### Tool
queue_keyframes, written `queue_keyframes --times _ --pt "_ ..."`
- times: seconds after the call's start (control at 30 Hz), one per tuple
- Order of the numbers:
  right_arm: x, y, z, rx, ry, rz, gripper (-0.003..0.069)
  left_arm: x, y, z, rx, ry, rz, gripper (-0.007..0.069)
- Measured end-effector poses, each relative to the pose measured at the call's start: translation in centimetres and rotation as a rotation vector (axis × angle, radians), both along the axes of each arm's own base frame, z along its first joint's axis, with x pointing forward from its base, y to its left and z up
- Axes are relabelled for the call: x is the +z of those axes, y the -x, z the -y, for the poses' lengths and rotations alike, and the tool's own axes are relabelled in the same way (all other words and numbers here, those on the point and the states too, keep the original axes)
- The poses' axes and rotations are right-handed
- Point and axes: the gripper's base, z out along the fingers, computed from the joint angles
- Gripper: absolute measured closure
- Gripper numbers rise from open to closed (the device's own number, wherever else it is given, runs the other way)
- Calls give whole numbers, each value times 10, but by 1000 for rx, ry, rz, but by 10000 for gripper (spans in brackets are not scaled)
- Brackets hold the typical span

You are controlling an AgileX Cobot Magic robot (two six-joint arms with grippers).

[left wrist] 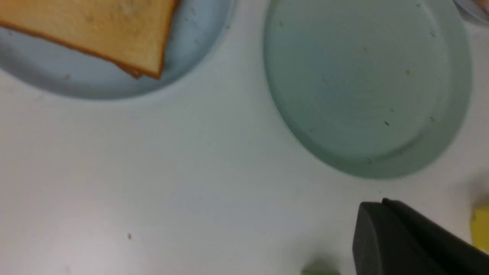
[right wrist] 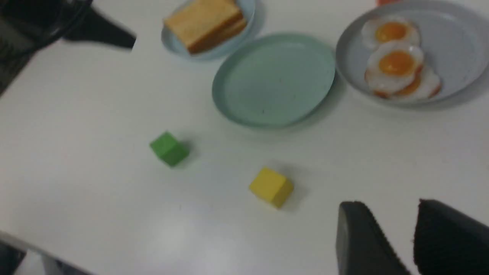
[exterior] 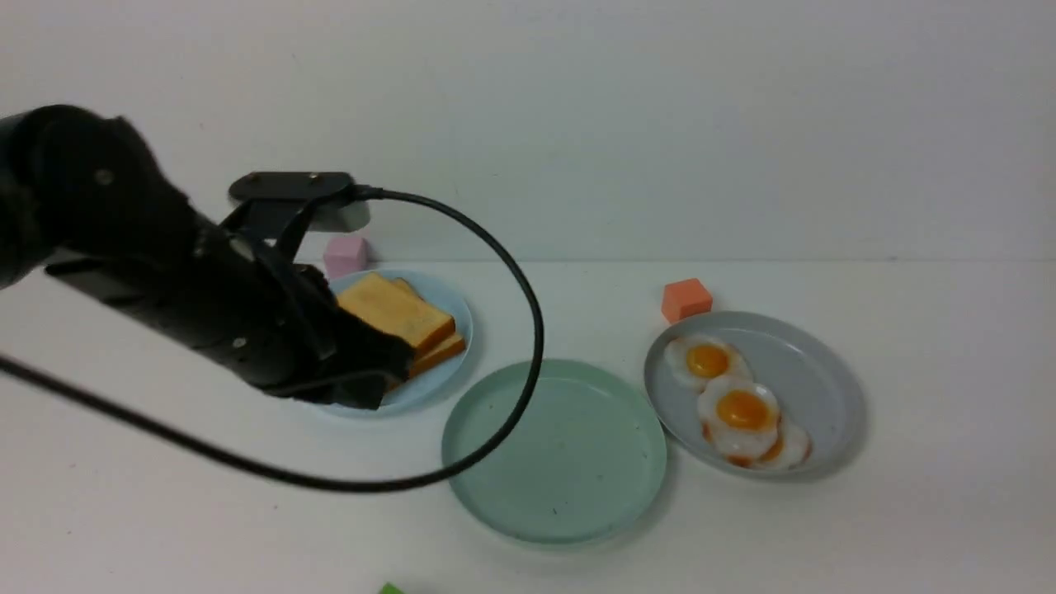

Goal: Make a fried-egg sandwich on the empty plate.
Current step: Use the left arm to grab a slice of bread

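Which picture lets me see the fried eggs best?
The right wrist view: it looks down on the fried eggs on the grey plate, big and unblocked. The front view shows them smaller and flatter. The left wrist view catches only that plate's edge.

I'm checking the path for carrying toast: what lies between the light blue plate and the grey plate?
The empty mint-green plate, slightly nearer the robot than the light blue plate and grey plate. The front view shows it.
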Motion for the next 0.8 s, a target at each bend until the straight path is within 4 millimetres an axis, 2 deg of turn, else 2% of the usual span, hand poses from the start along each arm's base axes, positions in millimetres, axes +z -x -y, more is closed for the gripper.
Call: queue_keyframes --times 0.03,0.07,0.13,0.17,0.23,0.27,0.3,0.4,0.47,0.57,0.67,0.8 --pt "10 0 -1 39 21 -10 418 -3 -8 1 2 -10 -4 638" --pt "12 -2 -2 56 26 -18 418 -4 -10 1 3 -10 -7 638" --pt "34 -5 -8 163 63 -18 418 -18 -38 3 18 -33 -37 638" --pt "36 -5 -8 170 65 -17 418 -17 -41 3 20 -33 -33 638" --pt "49 -7 -11 230 91 -1 418 -31 -64 3 21 -67 -47 635" --pt "52 -8 -12 250 98 5 418 -36 -76 4 18 -87 -41 626" --pt "52 -8 -12 253 100 5 418 -38 -77 4 17 -92 -46 624" --pt "53 -8 -13 273 119 3 418 -55 -103 4 -3 -168 -13 553" --pt "53 -8 -13 275 121 1 418 -62 -111 4 -10 -200 15 502" --pt "53 -8 -13 276 121 1 418 -73 -120 3 -24 -244 55 385" --pt "53 -8 -13 275 123 2 418 -80 -123 3 -29 -257 55 287" --pt "52 -9 -11 263 142 6 418 -83 -124 3 -31 -260 54 223"
